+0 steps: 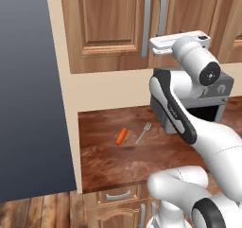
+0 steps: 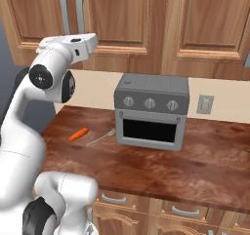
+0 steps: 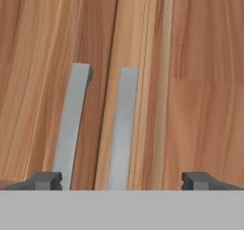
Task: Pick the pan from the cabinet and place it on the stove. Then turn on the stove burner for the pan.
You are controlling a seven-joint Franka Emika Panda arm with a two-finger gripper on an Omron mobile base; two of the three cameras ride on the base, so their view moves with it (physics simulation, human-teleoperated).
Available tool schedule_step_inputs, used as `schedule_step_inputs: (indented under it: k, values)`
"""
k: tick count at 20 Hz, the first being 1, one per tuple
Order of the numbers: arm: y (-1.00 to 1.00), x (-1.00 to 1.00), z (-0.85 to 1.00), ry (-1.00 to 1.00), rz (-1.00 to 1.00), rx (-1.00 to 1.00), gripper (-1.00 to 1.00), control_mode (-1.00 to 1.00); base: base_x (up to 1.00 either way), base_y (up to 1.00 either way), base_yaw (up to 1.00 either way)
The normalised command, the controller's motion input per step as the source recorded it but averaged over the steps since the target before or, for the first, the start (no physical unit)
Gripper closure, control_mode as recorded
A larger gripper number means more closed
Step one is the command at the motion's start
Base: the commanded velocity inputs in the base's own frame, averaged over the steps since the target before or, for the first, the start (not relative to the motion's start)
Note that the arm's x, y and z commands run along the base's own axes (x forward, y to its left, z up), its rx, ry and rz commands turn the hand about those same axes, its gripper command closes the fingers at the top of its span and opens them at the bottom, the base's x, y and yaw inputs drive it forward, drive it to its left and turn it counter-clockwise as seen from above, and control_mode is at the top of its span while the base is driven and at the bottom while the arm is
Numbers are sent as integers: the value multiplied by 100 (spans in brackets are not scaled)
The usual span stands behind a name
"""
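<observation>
The gripper [image 3: 122, 180] is standing wide open, holding nothing, facing the closed doors of the cabinet [image 1: 111, 28] with its 2 grey bar handles [image 3: 71, 124] lying between the fingertips [image 3: 45, 180]. On the worktop [image 2: 146, 166], a carrot [image 1: 121, 135] and fork [image 1: 143, 132] are lying near the left edge, beside the toaster oven [image 2: 151, 111].

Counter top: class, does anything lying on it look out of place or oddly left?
Yes. A carrot and a fork lie loose on the bare wooden counter, left of the toaster oven, with no plate or board under them. Nothing looks spilled or broken, and the cabinet doors above are shut.
</observation>
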Motion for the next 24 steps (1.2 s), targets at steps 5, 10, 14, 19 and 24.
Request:
schedule_step_inputs:
  k: [5, 10, 14, 19, 24]
  values:
    - [0, 42, 0, 0, 0, 0, -100, -100, 0, 0, 0]
    - [0, 30, 0, 0, 0, 0, -100, -100, 0, 0, 0]
    - [0, 30, 0, 0, 0, 0, -100, -100, 0, 0, 0]
    - [2, 29, 0, 0, 0, 0, -100, -100, 0, 0, 0]
    - [3, 29, 0, 0, 0, 0, -100, -100, 0, 0, 0]
